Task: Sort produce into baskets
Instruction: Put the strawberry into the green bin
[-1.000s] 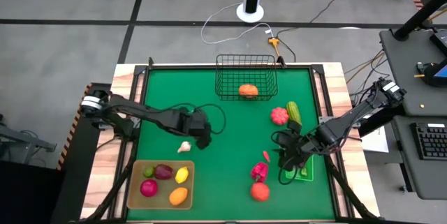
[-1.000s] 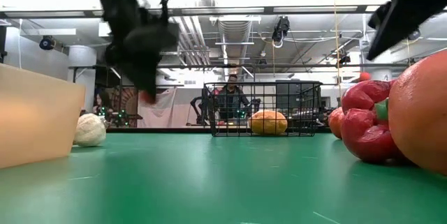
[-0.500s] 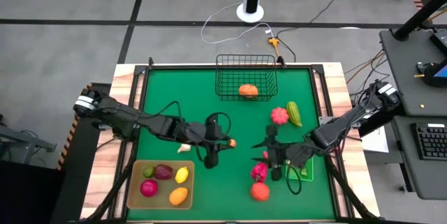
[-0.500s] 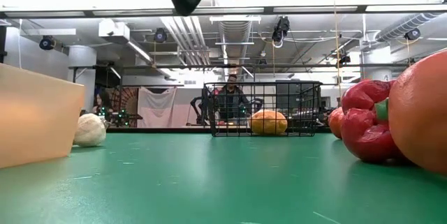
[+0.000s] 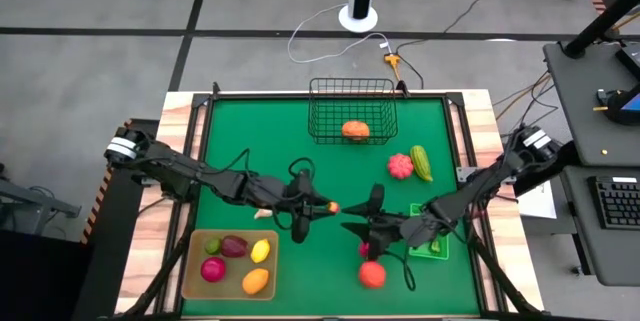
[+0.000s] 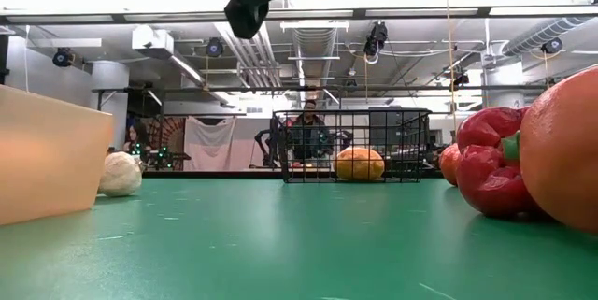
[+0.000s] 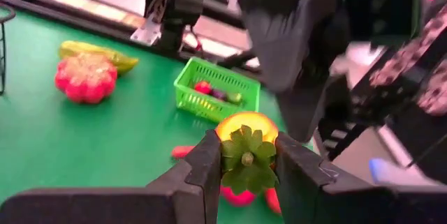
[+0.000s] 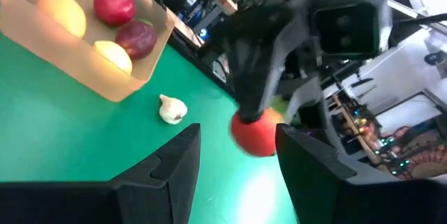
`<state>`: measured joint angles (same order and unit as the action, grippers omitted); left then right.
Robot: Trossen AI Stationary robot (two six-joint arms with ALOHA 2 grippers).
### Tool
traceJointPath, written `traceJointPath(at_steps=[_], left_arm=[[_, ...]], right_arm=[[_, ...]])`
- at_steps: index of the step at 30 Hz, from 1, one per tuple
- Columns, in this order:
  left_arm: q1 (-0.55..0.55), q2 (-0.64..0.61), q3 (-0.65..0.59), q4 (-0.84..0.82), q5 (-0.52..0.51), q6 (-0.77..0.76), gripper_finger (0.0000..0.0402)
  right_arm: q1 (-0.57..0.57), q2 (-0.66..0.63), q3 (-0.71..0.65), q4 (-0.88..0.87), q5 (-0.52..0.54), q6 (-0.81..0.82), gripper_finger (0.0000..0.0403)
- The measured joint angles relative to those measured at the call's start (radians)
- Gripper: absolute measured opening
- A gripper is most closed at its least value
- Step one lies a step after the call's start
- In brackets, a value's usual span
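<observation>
My left gripper (image 5: 322, 206) is clamped on a small red-orange tomato (image 7: 246, 128), up over mid-table. My right gripper (image 5: 352, 229) sits just right of it, jaws apart, holding nothing.

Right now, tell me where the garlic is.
In the high view the garlic lies on the green mat left of centre, just above the tan tray and below the left arm.

In the low view the orange fruit (image 6: 565, 155) is cut off at the right edge and the tan tray (image 6: 47, 155) at the left. The green bin's (image 7: 218, 88) contents are too small to identify, and the right arm hides most of the bin from above.
</observation>
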<state>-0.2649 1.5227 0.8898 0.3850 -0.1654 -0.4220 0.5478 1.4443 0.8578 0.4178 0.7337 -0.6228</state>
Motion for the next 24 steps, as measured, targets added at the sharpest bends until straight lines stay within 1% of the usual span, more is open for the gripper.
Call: traceJointPath(at_steps=[4,7,10,18,21,24], left_arm=[[0.0,0.0,-0.001,0.041,0.0,-0.014,0.0087],[0.0,0.0,-0.003,0.05,0.0,-0.015,0.0088],[0.0,0.0,-0.003,0.049,-0.004,-0.014,0.0088],[0.0,0.0,-0.003,0.078,-0.009,-0.016,0.0088],[0.002,0.008,-0.003,0.094,-0.009,-0.017,0.0088],[0.003,0.014,-0.003,0.105,-0.009,-0.017,0.0088]], right_arm=[[-0.003,0.02,0.009,0.023,0.008,-0.01,0.0178],[-0.002,0.031,0.023,0.031,0.067,-0.018,0.0181],[-0.003,0.031,0.032,0.03,0.108,-0.025,0.0194],[-0.005,0.047,0.048,0.032,0.093,-0.051,0.0244],[-0.012,0.059,0.063,0.04,0.065,-0.053,0.025],[-0.014,0.063,0.077,0.036,0.074,-0.059,0.0245]])
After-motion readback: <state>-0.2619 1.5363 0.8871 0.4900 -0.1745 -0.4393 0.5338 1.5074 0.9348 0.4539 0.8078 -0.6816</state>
